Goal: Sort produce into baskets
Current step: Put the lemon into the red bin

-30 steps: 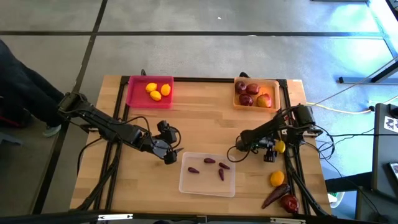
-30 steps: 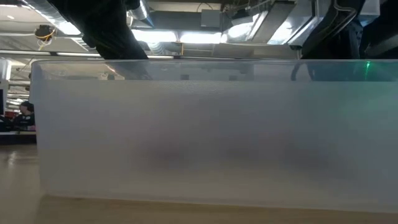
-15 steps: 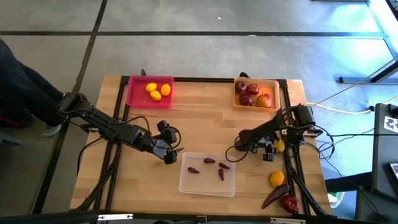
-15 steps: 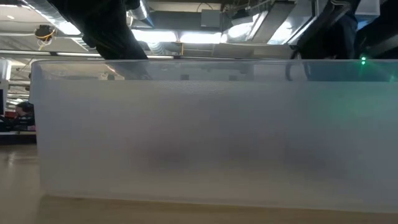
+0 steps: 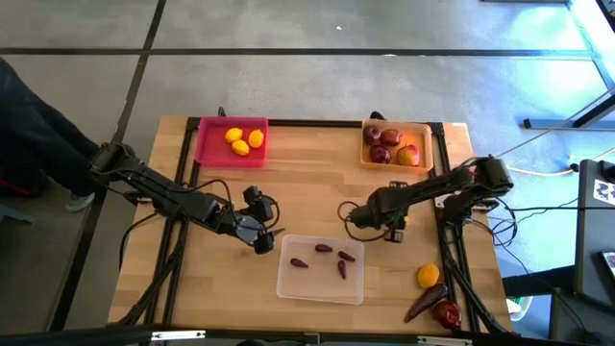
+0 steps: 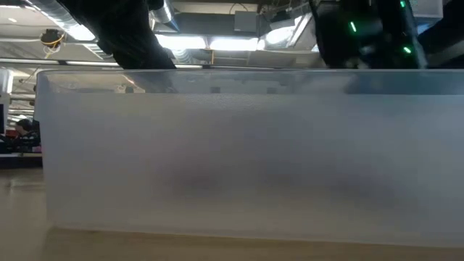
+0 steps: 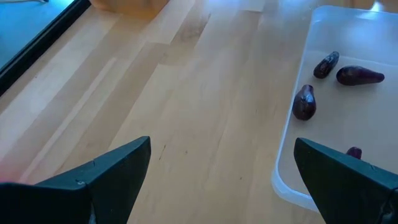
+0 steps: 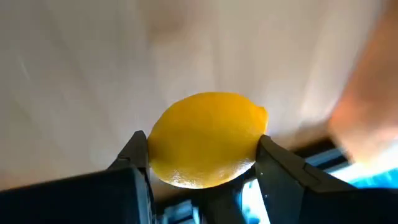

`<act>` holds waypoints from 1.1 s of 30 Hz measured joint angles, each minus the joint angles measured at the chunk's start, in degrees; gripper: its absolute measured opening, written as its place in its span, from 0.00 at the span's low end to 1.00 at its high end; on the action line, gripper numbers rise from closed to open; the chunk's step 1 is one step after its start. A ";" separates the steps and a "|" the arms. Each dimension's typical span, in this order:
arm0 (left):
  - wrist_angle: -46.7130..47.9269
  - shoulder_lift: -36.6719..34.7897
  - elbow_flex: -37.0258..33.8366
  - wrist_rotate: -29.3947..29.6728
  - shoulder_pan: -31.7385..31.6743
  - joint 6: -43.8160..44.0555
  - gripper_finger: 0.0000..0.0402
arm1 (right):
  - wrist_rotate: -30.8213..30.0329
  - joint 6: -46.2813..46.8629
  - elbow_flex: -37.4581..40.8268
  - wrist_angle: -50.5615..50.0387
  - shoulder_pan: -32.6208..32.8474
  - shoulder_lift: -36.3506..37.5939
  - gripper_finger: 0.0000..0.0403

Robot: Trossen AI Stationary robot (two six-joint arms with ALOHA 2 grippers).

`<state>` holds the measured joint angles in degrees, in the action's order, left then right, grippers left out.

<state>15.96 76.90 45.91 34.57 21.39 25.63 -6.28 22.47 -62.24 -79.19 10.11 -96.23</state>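
Note:
My right gripper (image 5: 391, 229) hangs above the table's middle right, shut on a yellow lemon-like fruit (image 8: 208, 140). My left gripper (image 5: 259, 237) stands open over bare wood beside the clear basket (image 5: 321, 269), which holds several dark purple pods (image 7: 305, 102). The pink basket (image 5: 231, 140) at the far left holds yellow fruits. The orange basket (image 5: 396, 146) at the far right holds red fruits. A yellow-orange fruit (image 5: 428, 276), a long dark pod (image 5: 423, 303) and a red fruit (image 5: 447, 313) lie on the table near the right front corner. My right gripper pinches the yellow fruit between its two fingers, one on each of the fruit's opposite sides (image 8: 155, 146). The fingers come from above, pointing steeply down. The fruit is lifted clear of the table.
In the low view the clear basket's frosted wall (image 6: 246, 159) fills nearly the whole picture, with the arms dark above it. Bare wood lies between the three baskets. Cables trail off the table's right edge (image 5: 480, 231).
My right gripper has risen from the table's right edge and gone toward the table's middle, tipping further downward. The yellow fruit has gone with it and is lifted clear of the wood.

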 joint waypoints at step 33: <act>-21.22 1.50 0.02 1.16 0.00 -35.21 0.98 | 1.87 -9.16 -10.53 64.74 -3.05 3.20 0.40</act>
<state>-5.27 78.40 45.93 35.73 21.39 -9.58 -4.40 13.31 -72.77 -14.44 7.06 -93.03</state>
